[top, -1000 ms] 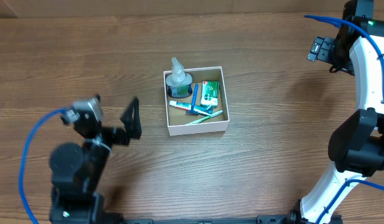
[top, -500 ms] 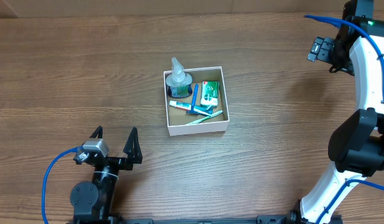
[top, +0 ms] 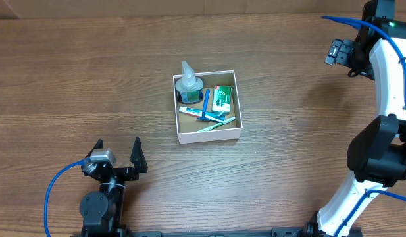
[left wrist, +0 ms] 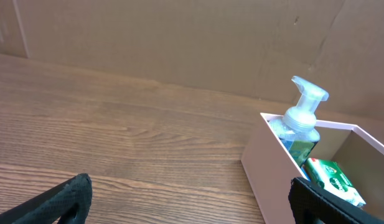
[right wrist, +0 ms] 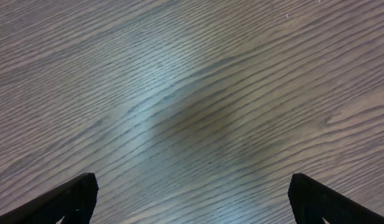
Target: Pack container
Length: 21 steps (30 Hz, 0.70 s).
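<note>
The container (top: 209, 136) is a square white box with a brown inside, at the table's middle. It holds a clear pump bottle (top: 188, 84), a green-and-white carton (top: 222, 97), a toothpaste tube (top: 191, 112) and a toothbrush (top: 212, 123). My left gripper (top: 118, 158) is open and empty at the front left, well short of the box. In the left wrist view (left wrist: 188, 202) the box wall (left wrist: 263, 168), the bottle (left wrist: 300, 121) and the carton (left wrist: 332, 180) show at right. My right gripper (right wrist: 192, 199) is open over bare wood; its arm (top: 380, 59) is at the far right.
The wooden table (top: 91, 72) surrounds the box. A cardboard wall (left wrist: 179, 43) stands behind the table in the left wrist view. Blue cables (top: 51, 191) trail from both arms.
My left arm has pulled back toward the front edge and lowered, fingers still open. The right arm and the box contents have not moved.
</note>
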{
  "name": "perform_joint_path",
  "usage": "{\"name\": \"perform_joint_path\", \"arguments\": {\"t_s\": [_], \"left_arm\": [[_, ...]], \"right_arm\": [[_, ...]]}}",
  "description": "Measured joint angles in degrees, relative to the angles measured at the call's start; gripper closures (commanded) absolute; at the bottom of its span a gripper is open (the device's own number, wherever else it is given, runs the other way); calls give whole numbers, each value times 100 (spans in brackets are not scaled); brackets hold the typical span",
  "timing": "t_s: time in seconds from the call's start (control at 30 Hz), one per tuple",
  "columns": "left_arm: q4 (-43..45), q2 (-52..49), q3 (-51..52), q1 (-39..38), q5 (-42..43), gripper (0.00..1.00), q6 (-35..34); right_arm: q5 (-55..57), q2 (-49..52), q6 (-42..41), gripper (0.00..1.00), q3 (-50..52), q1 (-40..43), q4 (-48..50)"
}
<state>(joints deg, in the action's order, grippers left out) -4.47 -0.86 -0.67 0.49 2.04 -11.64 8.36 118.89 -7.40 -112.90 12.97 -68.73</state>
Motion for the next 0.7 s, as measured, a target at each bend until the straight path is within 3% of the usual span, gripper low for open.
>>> {"name": "perform_joint_path", "arguments": {"t_s": [0.7], "left_arm": [[-2, 0, 0, 0, -42, 0, 0]], "right_arm": [[0, 0, -2, 0, 0, 0, 4]]}}
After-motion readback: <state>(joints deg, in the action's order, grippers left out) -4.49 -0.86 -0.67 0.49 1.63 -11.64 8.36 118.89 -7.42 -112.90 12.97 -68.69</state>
